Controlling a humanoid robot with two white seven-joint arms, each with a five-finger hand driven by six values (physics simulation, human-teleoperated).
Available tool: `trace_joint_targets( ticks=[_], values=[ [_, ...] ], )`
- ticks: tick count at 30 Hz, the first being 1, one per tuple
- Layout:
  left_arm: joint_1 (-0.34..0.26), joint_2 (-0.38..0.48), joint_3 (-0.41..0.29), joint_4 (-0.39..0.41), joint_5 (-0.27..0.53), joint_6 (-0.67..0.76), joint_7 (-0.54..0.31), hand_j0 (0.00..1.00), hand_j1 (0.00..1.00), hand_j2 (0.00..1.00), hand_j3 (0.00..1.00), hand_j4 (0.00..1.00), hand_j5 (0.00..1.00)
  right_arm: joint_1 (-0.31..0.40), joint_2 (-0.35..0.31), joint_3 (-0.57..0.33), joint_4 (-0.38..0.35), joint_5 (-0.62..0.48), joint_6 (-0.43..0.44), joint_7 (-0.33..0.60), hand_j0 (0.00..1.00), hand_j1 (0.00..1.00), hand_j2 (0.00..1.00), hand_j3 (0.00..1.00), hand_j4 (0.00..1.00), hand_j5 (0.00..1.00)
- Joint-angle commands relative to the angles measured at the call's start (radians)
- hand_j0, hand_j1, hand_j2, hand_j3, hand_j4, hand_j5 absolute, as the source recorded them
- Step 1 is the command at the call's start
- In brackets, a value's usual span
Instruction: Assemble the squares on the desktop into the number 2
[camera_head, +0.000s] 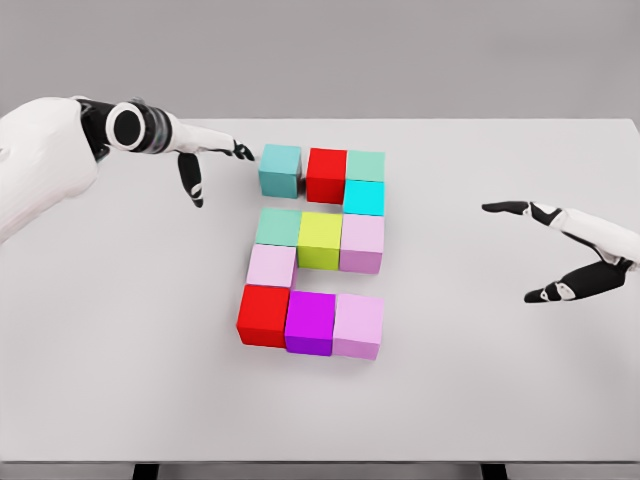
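Note:
Coloured cubes stand on the white table (470, 380) in the shape of a 2. Top row: teal cube (280, 170), red cube (327, 174), mint cube (366, 165). A cyan cube (364, 197) sits below the mint one. Middle row: green-teal cube (278, 227), yellow-green cube (320, 240), pale pink cube (362, 244). A light pink cube (271, 266) links down to the bottom row: red cube (263, 315), magenta cube (310, 322), pink cube (359, 325). My left hand (215, 160) is open, its fingertips just left of the teal cube. Off to the right hovers my right hand (545, 250), open and holding nothing.
The table's far edge runs just behind the top row. Bare tabletop lies left, right and in front of the cubes. A grey wall fills the background.

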Motion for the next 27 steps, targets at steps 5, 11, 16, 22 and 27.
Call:
trace_joint_targets(
  ticks=[5,11,16,22,27],
  values=[
    [0.002,0.041,-0.004,-0.072,0.004,-0.002,0.0,1.0,1.0,1.0,1.0,1.0,1.0,0.0,-0.002,-0.02,0.013,-0.004,0.003,0.0,1.0,1.0,1.0,1.0,1.0,1.0],
    [0.006,0.059,-0.004,-0.085,0.004,-0.002,0.0,1.0,1.0,1.0,1.0,1.0,1.0,0.0,0.002,-0.02,0.014,-0.004,0.003,0.0,1.0,1.0,1.0,1.0,1.0,1.0],
    [0.009,0.07,-0.004,-0.113,0.004,-0.002,0.0,1.0,1.0,1.0,1.0,1.0,1.0,0.003,0.003,-0.018,0.002,-0.002,0.003,0.0,1.0,1.0,1.0,1.0,1.0,1.0],
    [0.012,0.071,-0.004,-0.128,0.004,0.001,0.0,1.0,1.0,1.0,1.0,1.0,1.0,0.006,0.006,-0.018,0.002,-0.001,0.003,0.0,1.0,1.0,1.0,1.0,1.0,1.0],
    [0.012,0.065,-0.004,-0.128,0.006,0.001,0.0,1.0,1.0,1.0,1.0,1.0,1.0,0.008,0.006,-0.02,0.013,-0.001,0.003,0.0,1.0,1.0,1.0,1.0,1.0,1.0]
  ],
)
